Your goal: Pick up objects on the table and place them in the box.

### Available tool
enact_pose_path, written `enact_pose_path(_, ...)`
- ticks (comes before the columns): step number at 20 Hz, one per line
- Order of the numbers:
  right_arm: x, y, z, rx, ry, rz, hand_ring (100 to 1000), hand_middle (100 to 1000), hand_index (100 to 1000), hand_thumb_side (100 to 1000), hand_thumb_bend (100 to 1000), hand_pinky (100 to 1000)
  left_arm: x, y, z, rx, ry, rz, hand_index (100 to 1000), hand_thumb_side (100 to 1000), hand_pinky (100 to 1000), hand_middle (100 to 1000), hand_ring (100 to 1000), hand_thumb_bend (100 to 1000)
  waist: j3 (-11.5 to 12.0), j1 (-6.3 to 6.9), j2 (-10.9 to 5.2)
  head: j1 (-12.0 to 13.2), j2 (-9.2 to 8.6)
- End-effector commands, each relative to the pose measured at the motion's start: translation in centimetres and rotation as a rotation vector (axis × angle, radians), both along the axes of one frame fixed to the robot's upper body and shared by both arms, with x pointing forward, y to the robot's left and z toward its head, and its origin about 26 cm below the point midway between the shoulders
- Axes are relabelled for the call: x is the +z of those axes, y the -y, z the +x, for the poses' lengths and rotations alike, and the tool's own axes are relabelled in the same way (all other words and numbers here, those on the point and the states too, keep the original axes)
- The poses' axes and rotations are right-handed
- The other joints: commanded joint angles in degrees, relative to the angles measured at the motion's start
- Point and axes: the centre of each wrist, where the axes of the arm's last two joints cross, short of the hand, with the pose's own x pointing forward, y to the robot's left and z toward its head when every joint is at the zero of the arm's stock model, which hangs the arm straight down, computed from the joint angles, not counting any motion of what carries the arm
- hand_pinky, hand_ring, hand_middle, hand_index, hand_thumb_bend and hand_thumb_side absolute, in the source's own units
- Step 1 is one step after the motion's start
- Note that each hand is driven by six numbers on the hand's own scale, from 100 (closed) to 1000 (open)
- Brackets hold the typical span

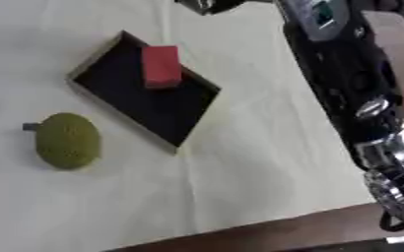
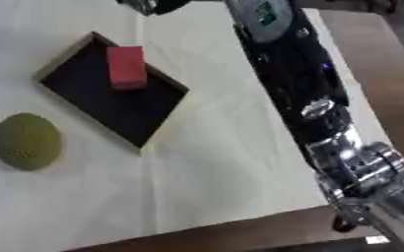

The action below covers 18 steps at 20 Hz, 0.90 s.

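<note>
A shallow black box [image 1: 123, 93] with a tan rim lies askew on the pale cloth. A red block [image 1: 161, 66] rests inside it, near its upper edge. To the lower left of the box a round, bumpy green object [image 1: 67, 140] with a short grey stub lies on the cloth. My right arm [image 1: 348, 93] runs from the lower right up along the right side, above the cloth. Only a dark part of my right hand [image 1: 207, 5] shows at the top edge, beyond the box and holding nothing that I can see. My left hand shows in neither view.
The pale cloth [image 1: 240, 162] covers the table, and bare brown wood [image 1: 283, 236] shows along the bottom edge and at the upper right. Open cloth lies between the box and my right arm.
</note>
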Motion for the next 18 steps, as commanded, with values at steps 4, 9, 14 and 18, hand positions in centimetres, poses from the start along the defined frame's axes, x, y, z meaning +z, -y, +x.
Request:
enact_pose_path(4, 2.8, 5.1, -3.4, 0.027, 0.016, 0.157, 1000, 739, 832, 171, 100, 1000, 0.8, -0.6, -0.5, 0.031, 0.028, 0.021, 807, 576, 761, 740, 800, 100, -0.7, 0.71, -1.38, 2.8, 0.37)
enact_pose_path(9, 2.5, 8.7, -5.6, -0.002, -0.013, 0.232, 1000, 727, 819, 369, 100, 1000, 1.0, -1.1, -0.6, 0.082, 0.016, 0.07, 809, 595, 762, 743, 804, 100, -1.3, 1.01, -1.2, 4.3, 0.51)
enact_pose_path(14, 1.8, 12.0, -8.1, -0.034, -0.02, 0.335, 1000, 708, 804, 375, 100, 1000, 2.3, -2.0, -0.9, 0.288, 0.031, 0.37, 831, 480, 765, 740, 812, 100, -1.9, 1.27, -1.04, 5.8, 1.03)
enact_pose_path(18, 1.2, 13.5, -10.0, -0.07, 0.004, 0.374, 1000, 703, 795, 363, 100, 996, 3.3, -2.3, -1.3, 0.495, 0.063, 0.809, 840, 356, 772, 740, 808, 100, -2.5, 1.54, -0.61, 6.2, 0.95)
